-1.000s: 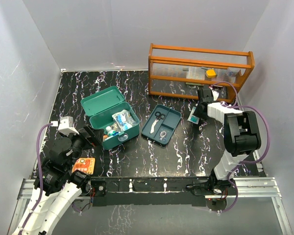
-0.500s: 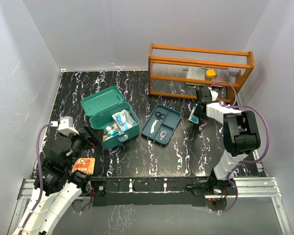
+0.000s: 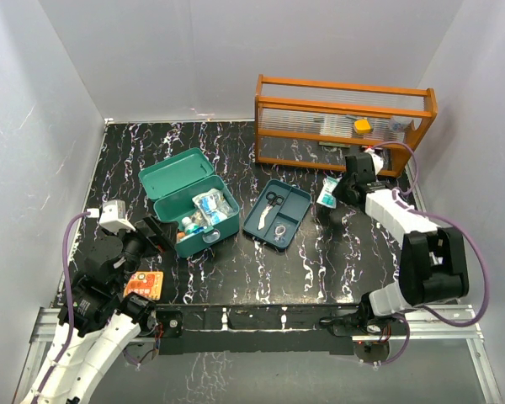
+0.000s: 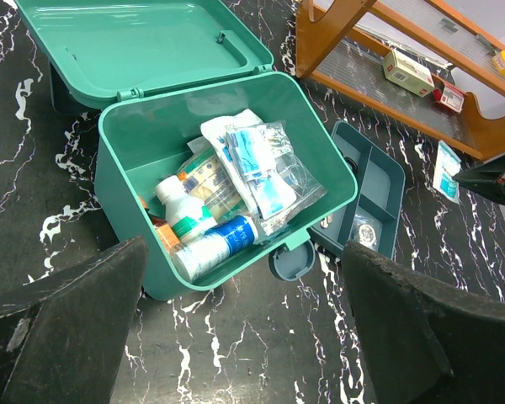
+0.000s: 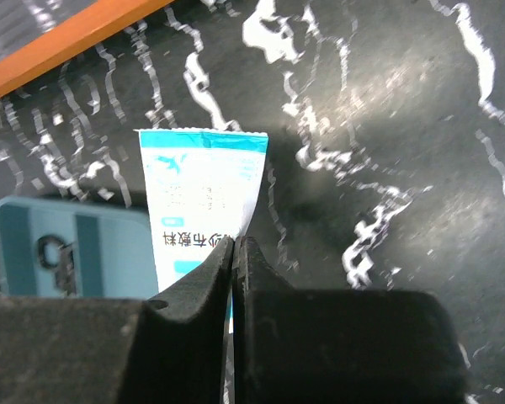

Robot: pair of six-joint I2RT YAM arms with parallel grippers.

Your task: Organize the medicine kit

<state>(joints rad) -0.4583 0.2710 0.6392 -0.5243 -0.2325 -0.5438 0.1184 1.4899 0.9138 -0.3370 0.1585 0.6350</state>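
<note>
My right gripper (image 5: 234, 252) pinches a teal-and-white sachet (image 5: 204, 198) just right of the insert tray (image 3: 277, 213). My left gripper (image 4: 244, 252) hangs spread by the open, part-filled medicine kit (image 3: 189, 202), centre-left. Judged remaining: the orange rack (image 3: 345, 88) boxes and seating the tray.

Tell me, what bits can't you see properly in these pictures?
- Left wrist view: whatever lies at the bottom of the medicine kit, buried under the plastic bags; part of the insert tray, behind the kit.
- Right wrist view: the lower part of the packet, behind the shut right gripper; its print is blurred.
- Top view: labels of boxes on the orange rack, too small; one edge of the orange card, under the left arm.
</note>
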